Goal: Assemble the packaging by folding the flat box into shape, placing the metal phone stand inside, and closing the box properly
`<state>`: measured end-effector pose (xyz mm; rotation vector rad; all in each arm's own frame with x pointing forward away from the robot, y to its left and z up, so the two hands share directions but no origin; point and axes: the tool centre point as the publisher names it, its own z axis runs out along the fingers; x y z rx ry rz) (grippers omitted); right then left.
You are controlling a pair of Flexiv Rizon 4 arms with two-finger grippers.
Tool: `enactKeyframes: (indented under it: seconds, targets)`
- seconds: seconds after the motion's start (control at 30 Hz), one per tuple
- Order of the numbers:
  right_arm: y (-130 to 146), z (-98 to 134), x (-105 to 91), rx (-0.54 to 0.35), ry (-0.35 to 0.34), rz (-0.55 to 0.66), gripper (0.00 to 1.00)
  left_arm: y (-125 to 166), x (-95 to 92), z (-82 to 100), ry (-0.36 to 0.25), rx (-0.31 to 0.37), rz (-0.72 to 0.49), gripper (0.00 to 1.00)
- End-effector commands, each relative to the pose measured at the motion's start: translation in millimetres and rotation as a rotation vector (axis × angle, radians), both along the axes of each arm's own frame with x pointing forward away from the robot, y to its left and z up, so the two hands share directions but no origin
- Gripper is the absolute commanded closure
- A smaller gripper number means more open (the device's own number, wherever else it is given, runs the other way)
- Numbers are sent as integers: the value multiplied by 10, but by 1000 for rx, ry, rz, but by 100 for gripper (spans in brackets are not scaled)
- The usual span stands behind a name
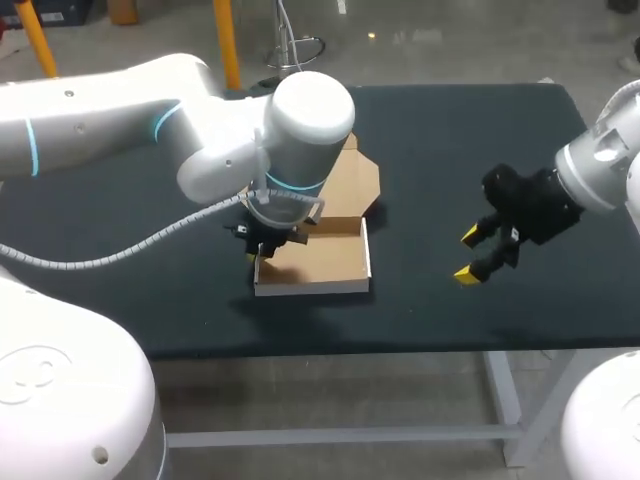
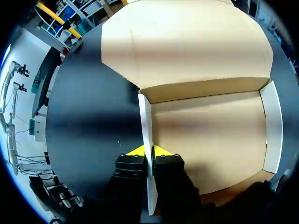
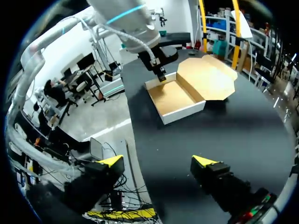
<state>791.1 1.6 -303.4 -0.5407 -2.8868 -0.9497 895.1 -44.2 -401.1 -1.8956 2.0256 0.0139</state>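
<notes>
Where the left arm (image 1: 150, 130) hangs over the middle of the black bench (image 1: 450, 150), its left end effector (image 1: 265, 243) sits at the left side wall of the cardboard box (image 1: 330, 250), which stands folded into a shallow open tray, brown inside and white on its outer walls. Seen from the left wrist, the left end effector (image 2: 149, 151) is clamped on that side wall (image 2: 146, 126): one yellow-tipped finger is pressed against the outer white face and the other against the inner face, with the thin wall upright between them. Ahead of the fingers the box's bare brown floor (image 2: 210, 140) runs to the opposite white wall, and the rear wall stands upright at the far edge. The lid (image 1: 350, 185) is open, lying back flat on the bench behind the tray, away from the robot, its corners cut at an angle (the left arm's wrist covers part of it in the head view). Nothing shows on the visible floor of the tray. The right end effector (image 1: 470, 255) hovers above bare bench to the right of the box and well apart from it, its two fingers spread wide with nothing between them. From the right wrist, the right end effector (image 3: 158, 161) looks across dark bench at the box (image 3: 173, 98) ahead, with the lid (image 3: 208, 79) beside the tray and the left end effector (image 3: 161, 74) coming down onto the wall on the tray's far side.
</notes>
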Motion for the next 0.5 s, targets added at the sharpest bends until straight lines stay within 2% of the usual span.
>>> enactKeyframes:
  seconds: [0.03,0.17,0.2,0.3,0.37,0.47,0.5]
  targets:
    - [-3,6,9,3,4,1,0,51,-27,4,-11,-54,-7,100]
    - [2,4,17,4,9,2,0,50,-49,29,6,-106,-6,100]
    - [4,4,20,4,10,2,0,52,-50,32,14,-117,-2,92]
    - [15,3,25,3,13,2,0,54,-48,33,18,-136,9,93]
    - [23,1,28,3,15,3,0,53,-49,38,20,-145,6,78]
    - [30,-2,30,3,19,3,0,47,-58,53,7,-169,-5,63]
    - [31,-2,31,3,20,3,0,44,-62,60,5,-174,-8,60]
